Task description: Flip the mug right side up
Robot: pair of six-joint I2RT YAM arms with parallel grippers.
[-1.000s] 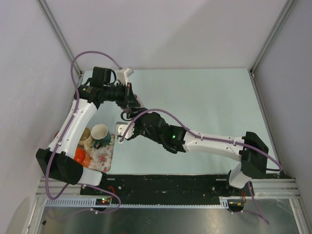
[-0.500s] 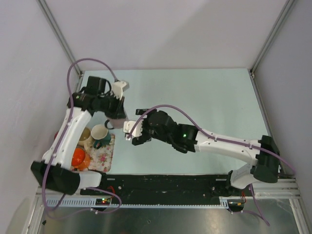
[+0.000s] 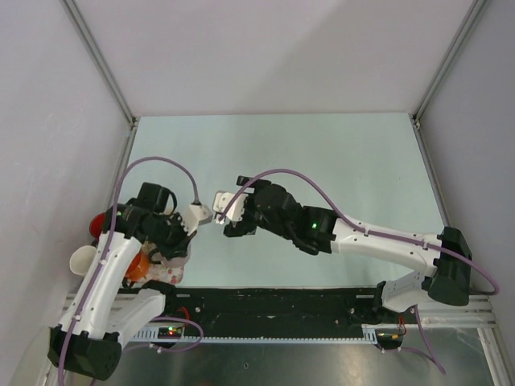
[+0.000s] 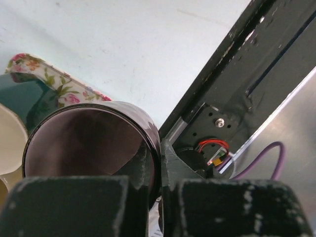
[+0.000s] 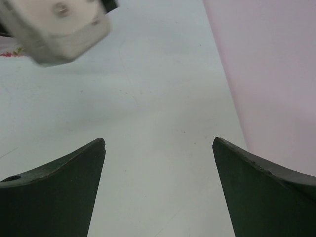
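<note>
Far left, a cream cup sits against the floral tray, whose rim curls up off the pale bench. Next to them is the mug, dark and glossy. Its open mouth faces my left wrist camera, and I can see straight down inside. My left fingers are pressed together on its wall, one inside the rim and one outside, so I am pinching the mug by its right-hand side. It hangs by the tray's near edge; whether its base touches anything, I cannot tell. Just past it runs the black rail, with a purple cable looping below. Over to the right, my right fingers are spread wide, with nothing between them but bare bench. They hover just beside the left wrist, whose white block pokes into the corner of that view.
</note>
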